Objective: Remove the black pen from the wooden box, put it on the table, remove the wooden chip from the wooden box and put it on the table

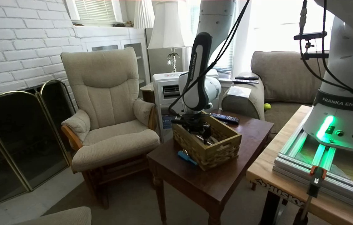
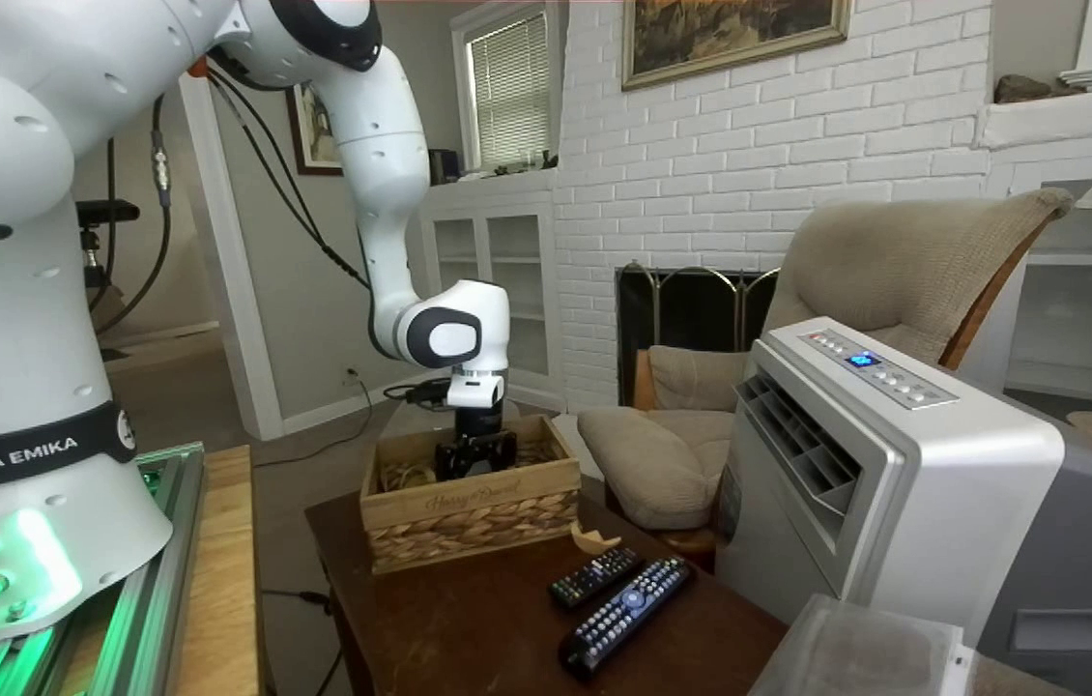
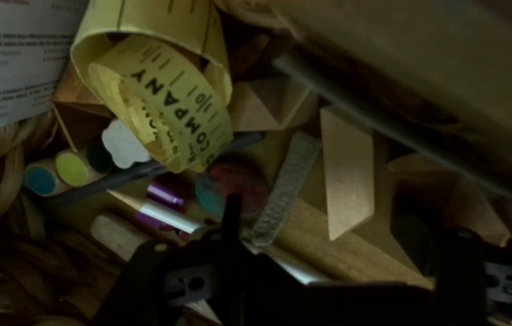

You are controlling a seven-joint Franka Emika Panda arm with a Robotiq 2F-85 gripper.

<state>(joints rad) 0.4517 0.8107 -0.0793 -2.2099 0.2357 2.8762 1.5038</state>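
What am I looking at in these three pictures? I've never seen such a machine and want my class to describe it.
The machine is a white robot arm. Its black gripper does a hand's job with two fingers.

Two pictures come from cameras standing outside the robot; both show the gripper inside a wooden box on a dark table. The dim close-up comes from a camera on the wrist, looking into that box. Among its jumbled contents are a curled yellow paper tape and pale wooden pieces.

Outside the box, the table bears two remote controls, a jagged tan piece and a small blue item.

Nothing appears to be held: the fingers stand apart, though that picture is dark.
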